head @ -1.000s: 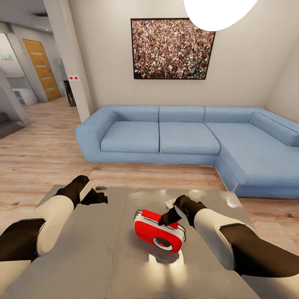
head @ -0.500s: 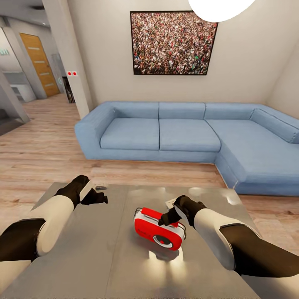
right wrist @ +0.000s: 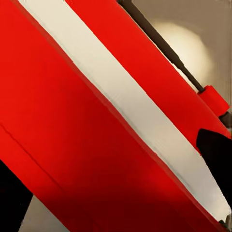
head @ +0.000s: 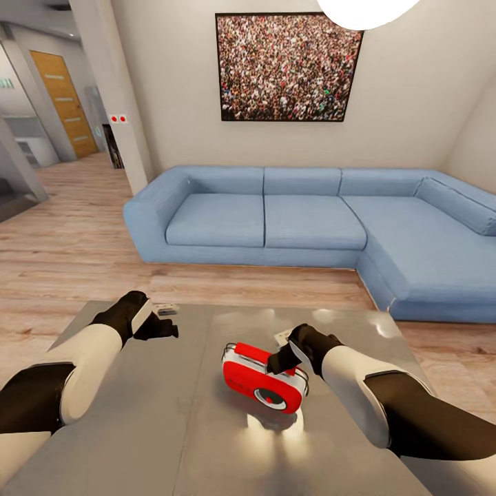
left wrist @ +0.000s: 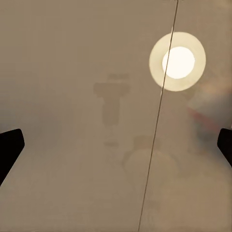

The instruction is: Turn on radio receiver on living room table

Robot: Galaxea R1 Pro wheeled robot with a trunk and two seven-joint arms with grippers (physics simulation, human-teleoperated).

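Living room: beige walls, plank floor (head: pixel 62 255), blue L-shaped sofa (head: pixel 296 224) under a framed crowd picture (head: pixel 288 67); white lamp (head: pixel 362 10) at the top edge.

Table (head: pixel 158 420), glossy grey, two panels, seam down the middle; lamp glare on it.

Radio (head: pixel 264 386), red with white trim, on the table right of the seam, tilted, dial facing the robot, centre red.

Right gripper (head: pixel 279 359) at the radio's top edge, fingers touching or just above; grip cannot be judged. Right wrist view: red body, white band close up.

Left gripper (head: pixel 165 324) over the table's far left part, fingers wide apart, empty.
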